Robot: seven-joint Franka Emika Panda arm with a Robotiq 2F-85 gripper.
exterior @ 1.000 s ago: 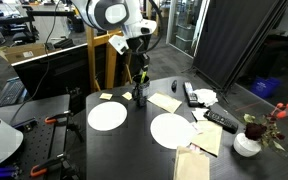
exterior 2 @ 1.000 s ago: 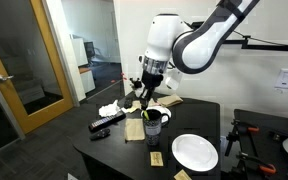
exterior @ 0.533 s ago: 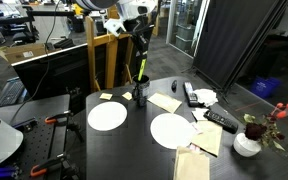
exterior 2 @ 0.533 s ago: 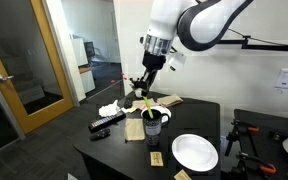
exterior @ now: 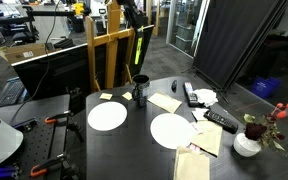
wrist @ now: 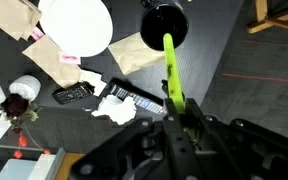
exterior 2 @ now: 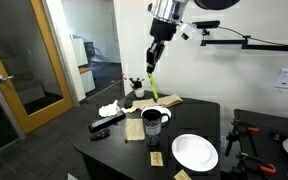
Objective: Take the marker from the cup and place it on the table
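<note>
My gripper (exterior: 135, 22) is shut on the upper end of the yellow-green marker (exterior: 139, 52), high above the table (exterior: 124, 150). The marker hangs almost upright, its lower tip clear above the dark cup (exterior: 140, 91) at the table's far edge. In the other exterior view the gripper (exterior 2: 155, 58) holds the marker (exterior 2: 153, 85) well above the cup (exterior 2: 152, 122). In the wrist view the marker (wrist: 170, 72) runs out from between my gripper's (wrist: 180, 122) fingers towards the cup (wrist: 165, 20), whose dark opening lies straight below.
Two white plates (exterior: 107, 116) (exterior: 172, 130) lie on the table, with paper napkins, a black remote (exterior: 221, 120) and a white vase with flowers (exterior: 248, 143). A wooden frame (exterior: 99, 50) stands behind the table. A plate (exterior 2: 195, 152) lies beside the cup.
My gripper has risen straight up from the cup with the marker in it. The marker, which stood in the cup, now hangs clear above it.
</note>
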